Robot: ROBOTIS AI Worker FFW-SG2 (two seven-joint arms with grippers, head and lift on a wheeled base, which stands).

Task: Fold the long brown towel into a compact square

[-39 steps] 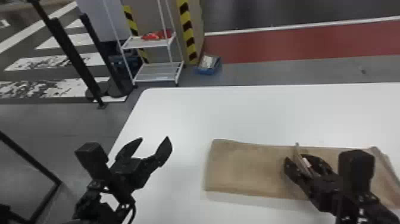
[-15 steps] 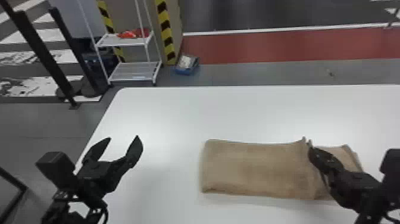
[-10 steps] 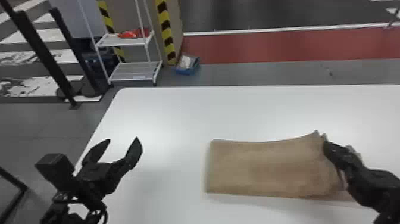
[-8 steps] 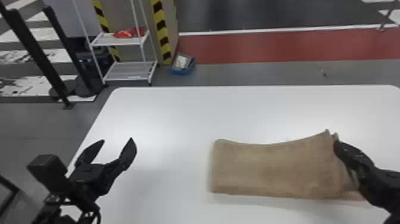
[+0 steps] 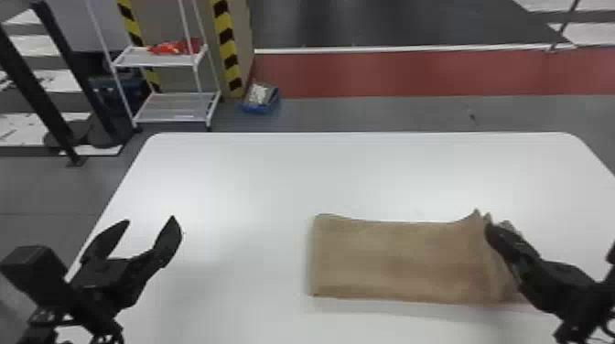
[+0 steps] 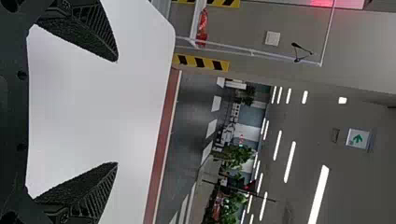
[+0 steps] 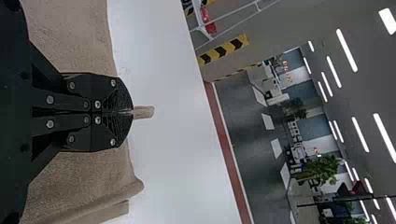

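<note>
1. Holding a pinch of the brown towel [image 5: 389,260], my right gripper [image 7: 133,113] has its two fingers closed together, and a small tip of cloth [image 7: 145,112] comes out beyond them.
2. The towel lies on the white table [image 5: 251,174], on the right side; its left end [image 5: 322,256] is flat, and its far edge [image 5: 476,215] rises to a peak beside my right gripper.
3. My left gripper [image 5: 147,223] is empty, with fingers spread, well apart from the towel.
4. I judge that the step in hand is to lay the upper layer over toward the right end. I should guide it low and level, so that the bottom layer does not slide.
5. Near the pinch, the folded ridge [image 7: 126,191] could bunch, so I should match the edges before I let go.
6. After release, a gentle press would be good; the cloth is still a rectangle, so a square probably needs one more fold.
</note>
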